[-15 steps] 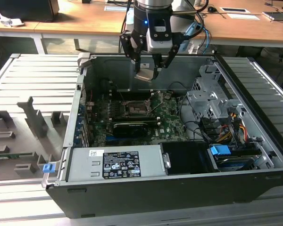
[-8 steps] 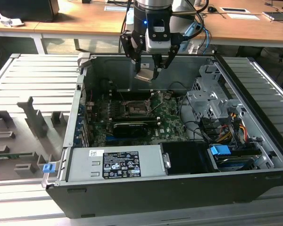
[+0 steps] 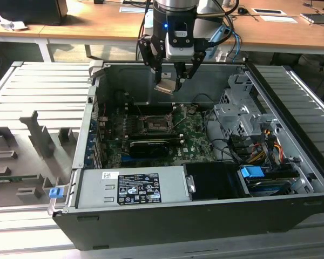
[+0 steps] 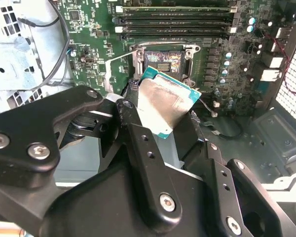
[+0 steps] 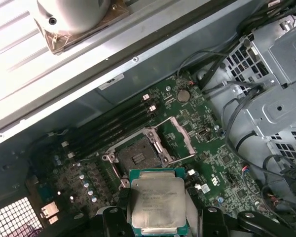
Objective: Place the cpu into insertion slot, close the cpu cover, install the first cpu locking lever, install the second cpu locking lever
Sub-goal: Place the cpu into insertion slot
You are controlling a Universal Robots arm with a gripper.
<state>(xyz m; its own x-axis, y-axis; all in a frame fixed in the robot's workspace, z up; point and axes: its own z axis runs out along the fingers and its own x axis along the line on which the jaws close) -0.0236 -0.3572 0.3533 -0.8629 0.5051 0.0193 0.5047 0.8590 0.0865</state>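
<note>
Chip in hand, as I read it. In the exterior view the gripper (image 3: 170,80) hangs over the open computer case (image 3: 205,226), pinched narrow on the cpu (image 3: 164,86). The cpu is in the air, tilted, near the case's far wall and well clear of the motherboard (image 3: 197,135). The insertion slot (image 3: 154,125) lies about mid-board.

In the second wrist view the black fingers (image 4: 138,143) clamp the cpu (image 4: 167,106) by two opposite edges. I judge that this keeps the pads off its underside. Its top is pale brushed metal on a teal-green border, one corner pointing toward the insertion slot (image 4: 163,61), which sits beside the memory sticks (image 4: 175,22).

In the first wrist view the cpu (image 5: 158,202) faces the camera squarely, a silver-grey square with faint print and a green rim. Beyond it the insertion slot (image 5: 138,158) is bare and dark. The cpu cover (image 5: 180,140) stands swung back off one edge of the slot, presumably so the recess can take the chip.
</note>
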